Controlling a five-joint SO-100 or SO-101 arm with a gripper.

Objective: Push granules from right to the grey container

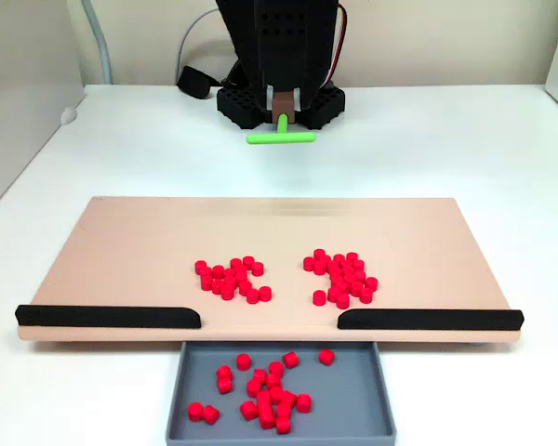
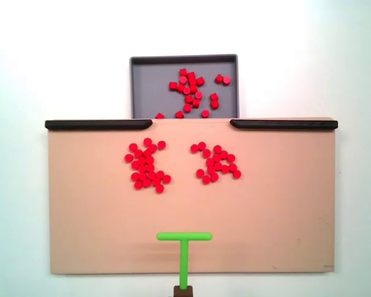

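Note:
Red granules lie in two clusters on the tan board, a left cluster and a right cluster. More granules sit inside the grey container, which stands below the gap between the board's two black strips. My gripper hangs at the table's far end in one fixed view, shut on a brown holder carrying the green T-shaped stick. The stick's crossbar is well short of both clusters.
The tan board carries a left black strip and a right black strip along its container edge. The arm's black base and a cable sit behind the board on the white table.

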